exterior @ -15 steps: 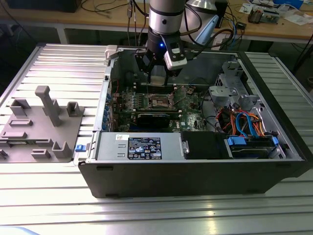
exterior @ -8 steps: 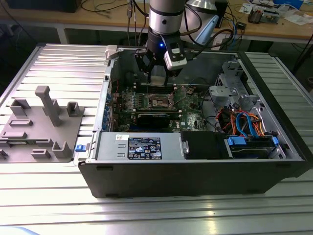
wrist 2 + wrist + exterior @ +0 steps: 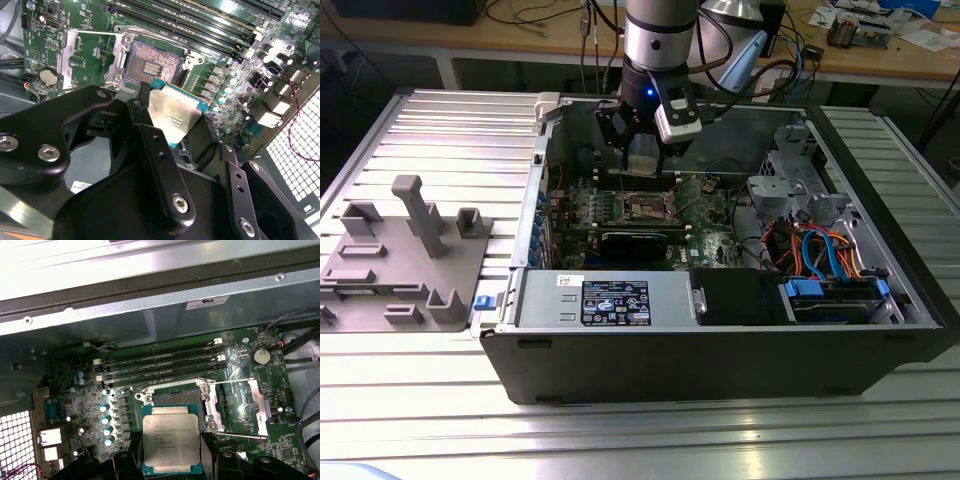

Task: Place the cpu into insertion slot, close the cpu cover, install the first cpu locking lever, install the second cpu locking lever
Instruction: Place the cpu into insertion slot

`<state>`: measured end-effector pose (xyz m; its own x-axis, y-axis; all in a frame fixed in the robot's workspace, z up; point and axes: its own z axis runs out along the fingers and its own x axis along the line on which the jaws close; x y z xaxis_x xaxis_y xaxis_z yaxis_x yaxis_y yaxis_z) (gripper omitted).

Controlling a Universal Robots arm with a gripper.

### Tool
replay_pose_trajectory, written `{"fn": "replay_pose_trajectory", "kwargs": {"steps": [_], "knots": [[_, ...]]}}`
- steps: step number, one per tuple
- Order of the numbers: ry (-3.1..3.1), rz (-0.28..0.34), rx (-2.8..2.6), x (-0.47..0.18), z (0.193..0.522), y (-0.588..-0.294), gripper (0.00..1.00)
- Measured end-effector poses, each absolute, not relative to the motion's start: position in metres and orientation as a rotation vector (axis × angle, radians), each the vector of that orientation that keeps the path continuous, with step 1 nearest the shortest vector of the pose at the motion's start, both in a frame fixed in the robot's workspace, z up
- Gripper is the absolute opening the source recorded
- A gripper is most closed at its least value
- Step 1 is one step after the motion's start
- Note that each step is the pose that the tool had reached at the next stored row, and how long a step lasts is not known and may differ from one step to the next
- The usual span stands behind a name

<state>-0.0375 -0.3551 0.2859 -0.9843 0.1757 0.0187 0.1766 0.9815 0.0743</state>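
First wrist view | pincer clamped on cpu by opposite edges, metal top up | insertion slot bare, just beyond chip's far edge, sides roughly parallel | cpu cover lying open beside slot | chip probably hovering above board, not seated

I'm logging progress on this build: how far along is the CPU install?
Nothing is finished yet. The gripper holds the cpu over the board, near the insertion slot, whose dark centre is bare. The cpu cover lies flipped open beside the slot, so seating, closing and locking are all left to do.
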Motion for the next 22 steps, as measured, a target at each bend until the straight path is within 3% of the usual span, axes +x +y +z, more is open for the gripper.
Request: {"fn": "replay_pose_trajectory", "kwargs": {"steps": [22], "knots": [[-3.113, -0.118, -0.306, -0.0375, 0.2852, -0.3551, 0.55]]}}
